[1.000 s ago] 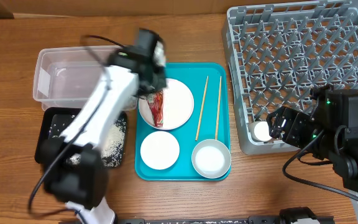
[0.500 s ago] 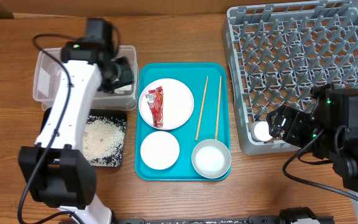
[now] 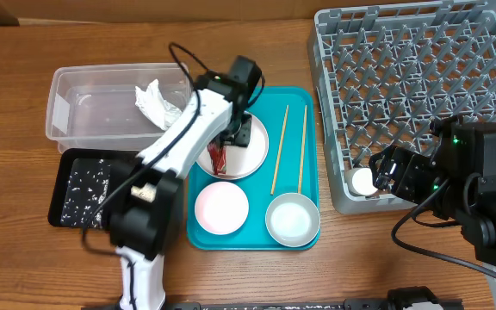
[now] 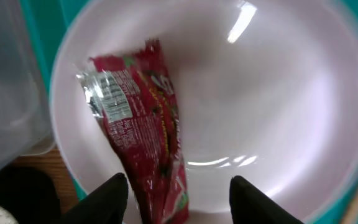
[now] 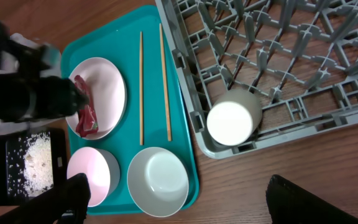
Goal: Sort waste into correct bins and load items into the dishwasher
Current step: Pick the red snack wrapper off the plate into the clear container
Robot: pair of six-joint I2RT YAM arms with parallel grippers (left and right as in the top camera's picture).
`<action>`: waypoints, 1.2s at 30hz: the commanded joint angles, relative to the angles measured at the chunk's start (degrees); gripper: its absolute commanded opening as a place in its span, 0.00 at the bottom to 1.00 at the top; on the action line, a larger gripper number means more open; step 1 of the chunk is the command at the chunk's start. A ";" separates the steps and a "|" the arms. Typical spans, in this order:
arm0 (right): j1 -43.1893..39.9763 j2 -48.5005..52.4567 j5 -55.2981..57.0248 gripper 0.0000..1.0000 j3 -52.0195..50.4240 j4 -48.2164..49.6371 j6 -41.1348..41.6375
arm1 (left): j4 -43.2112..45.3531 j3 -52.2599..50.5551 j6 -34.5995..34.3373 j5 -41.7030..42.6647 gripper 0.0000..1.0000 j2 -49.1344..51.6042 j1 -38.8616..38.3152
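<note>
Overhead, centre: the left gripper (image 3: 233, 131) hangs over the plate (image 3: 255, 153) bearing the red sauce packet (image 3: 217, 158).

Left wrist: its fingers (image 4: 114, 190) stand apart, straddling the packet's lower end.

Right wrist: the right gripper (image 5: 182, 194) is spread wide. The white cup (image 5: 232, 118) sits in the dish rack (image 5: 278, 50) corner.

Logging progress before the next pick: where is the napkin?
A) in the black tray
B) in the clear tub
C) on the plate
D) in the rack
B: the napkin lies crumpled inside the clear tub, near its right end.
</note>
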 commanded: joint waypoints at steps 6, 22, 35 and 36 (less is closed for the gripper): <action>-0.22 -0.17 -0.28 0.92 1.16 0.37 0.11 | -0.76 -0.37 -1.97 2.56 0.17 4.28 0.83; -0.22 -0.17 -0.31 0.92 1.16 0.00 0.11 | -12.07 13.31 -1.25 -2.16 0.04 -9.64 15.04; -0.22 -0.17 -0.31 0.98 1.16 -0.02 0.11 | -14.23 15.15 2.21 4.52 0.64 -13.09 22.05; -0.22 -0.17 -0.28 1.00 1.16 -0.02 0.11 | -15.10 15.89 2.78 4.52 0.65 -14.91 21.38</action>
